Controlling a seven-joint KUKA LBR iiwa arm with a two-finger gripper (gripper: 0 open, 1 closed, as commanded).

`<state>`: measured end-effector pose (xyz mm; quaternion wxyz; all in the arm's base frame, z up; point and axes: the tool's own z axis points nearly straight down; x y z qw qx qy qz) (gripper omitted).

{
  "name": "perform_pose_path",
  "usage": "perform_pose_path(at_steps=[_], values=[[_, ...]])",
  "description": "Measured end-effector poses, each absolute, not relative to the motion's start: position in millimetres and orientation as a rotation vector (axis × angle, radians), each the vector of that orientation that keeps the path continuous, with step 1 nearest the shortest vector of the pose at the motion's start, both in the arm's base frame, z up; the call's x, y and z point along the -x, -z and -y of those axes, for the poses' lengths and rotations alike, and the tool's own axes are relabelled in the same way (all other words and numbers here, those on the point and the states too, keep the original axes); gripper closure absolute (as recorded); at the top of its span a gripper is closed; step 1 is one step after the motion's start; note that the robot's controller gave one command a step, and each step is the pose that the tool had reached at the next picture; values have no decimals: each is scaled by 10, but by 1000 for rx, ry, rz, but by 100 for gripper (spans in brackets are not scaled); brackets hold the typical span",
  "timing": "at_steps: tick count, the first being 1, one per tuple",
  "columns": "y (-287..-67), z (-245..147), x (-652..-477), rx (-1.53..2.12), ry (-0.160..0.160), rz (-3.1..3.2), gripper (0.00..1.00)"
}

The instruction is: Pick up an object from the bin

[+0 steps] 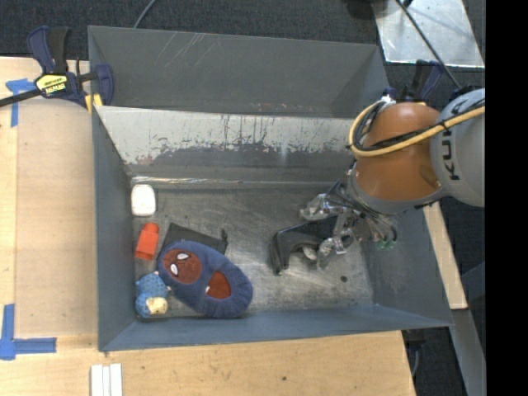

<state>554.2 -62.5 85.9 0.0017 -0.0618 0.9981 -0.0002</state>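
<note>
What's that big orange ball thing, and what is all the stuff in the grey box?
That's a robot arm, seen by a camera looking down from above. The orange ball is a cover on its wrist, and the metal bit at its end is its hand. It reaches into a grey metal bin from the right. The hand is right by a bent black thing on the bin floor; I can't tell whether it grips it. On the left lie a white block, an orange block, a blue slipper with a red face and a little blue soft toy.
</note>
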Motion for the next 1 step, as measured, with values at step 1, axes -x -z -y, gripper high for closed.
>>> perform_pose_path(at_steps=[1], values=[[-2010, 159, -5586, 208, -1, -3130, 100]])
